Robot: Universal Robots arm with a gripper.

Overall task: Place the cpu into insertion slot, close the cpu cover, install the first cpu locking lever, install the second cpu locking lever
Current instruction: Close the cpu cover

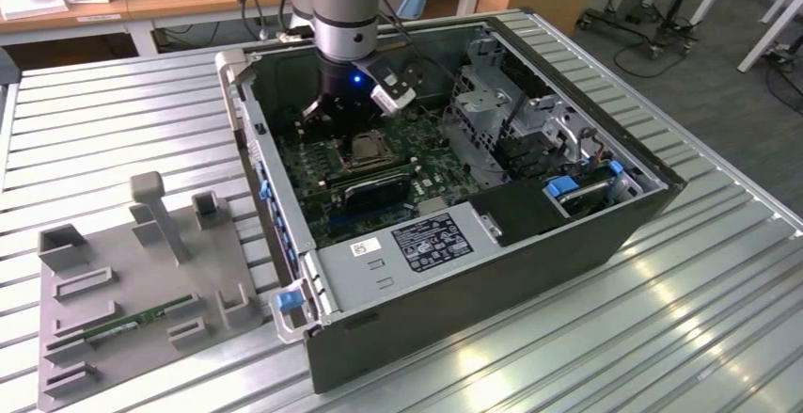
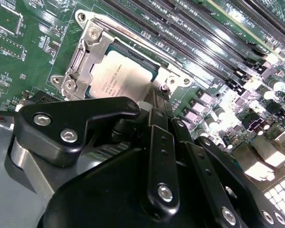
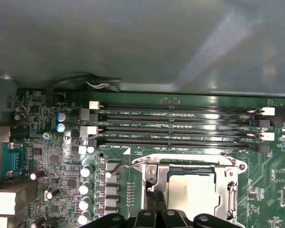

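The cpu (image 2: 115,78) (image 3: 190,192), a silvery-tan square, lies flat in the insertion slot (image 1: 365,150) on the green board. The cpu cover (image 2: 83,56) (image 3: 230,190), a silver frame, lies down around it, and the chip shows through its window. A thin wire locking lever (image 2: 133,42) (image 3: 133,164) runs along the socket edge beside the memory slots. My gripper (image 2: 157,97) (image 3: 151,203) (image 1: 355,123) hangs just over one edge of the socket, with its black fingers together and nothing between them.
Long black memory slots (image 3: 175,126) (image 2: 213,33) run beside the socket. The case walls (image 1: 258,140), a drive cage (image 1: 502,112) and a power supply (image 1: 420,239) ring the board. A grey fixture (image 1: 126,291) holding a green memory stick (image 1: 126,326) sits at the exterior view's left.
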